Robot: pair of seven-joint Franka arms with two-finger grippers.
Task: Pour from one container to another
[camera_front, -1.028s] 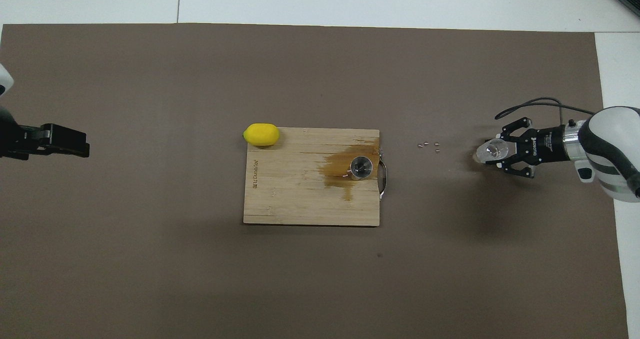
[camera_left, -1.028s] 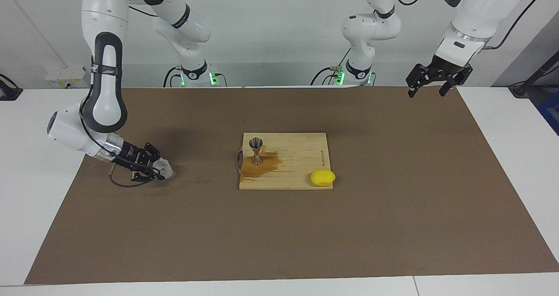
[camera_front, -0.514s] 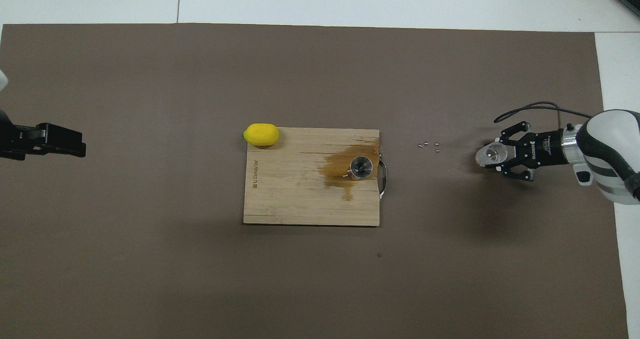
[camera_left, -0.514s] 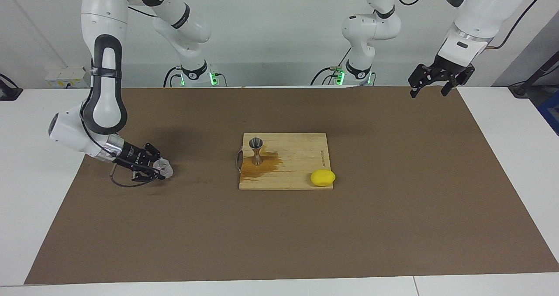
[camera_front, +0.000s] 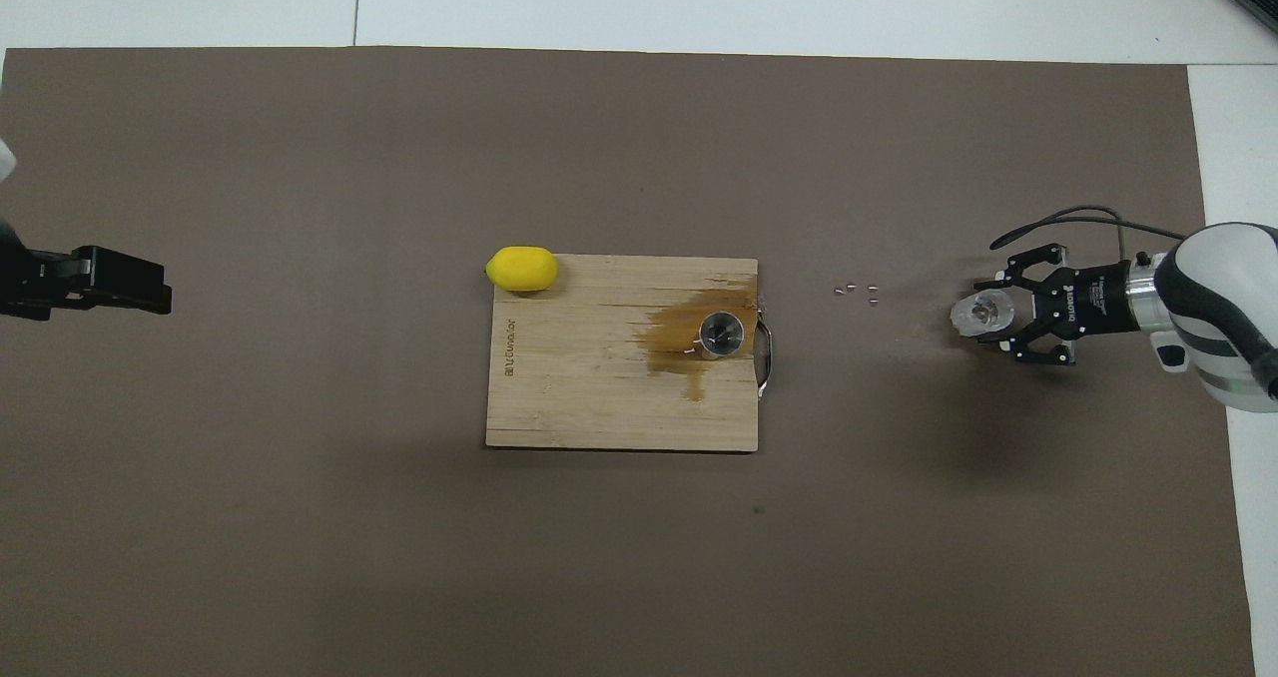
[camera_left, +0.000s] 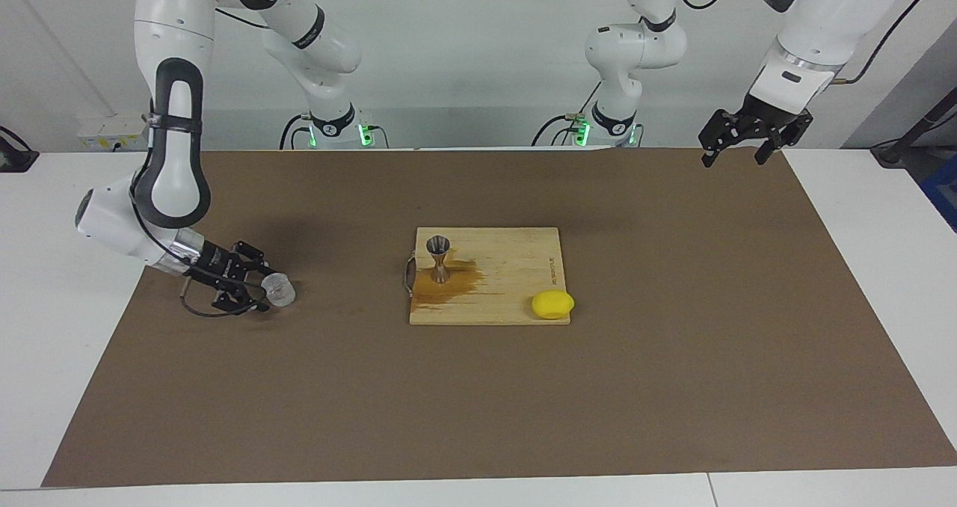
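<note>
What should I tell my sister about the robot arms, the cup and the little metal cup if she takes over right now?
Right gripper: open, low over the mat, its fingers on either side of the clear cup, which rests on the mat.
Left gripper: open, waiting raised at its own end.
Jigger: upright on the cutting board, brown spill around it. Lemon at the board's corner.
Done: pour seems made, cup set down.
Left: pull the right arm away.

Light was bright, even and came from above. A soft shadow lay on the brown mat [camera_left: 673, 357] beside the right arm [camera_left: 168, 155], and a faint one edged the cutting board [camera_front: 579, 397]. Both views were sharp, without glare.
</note>
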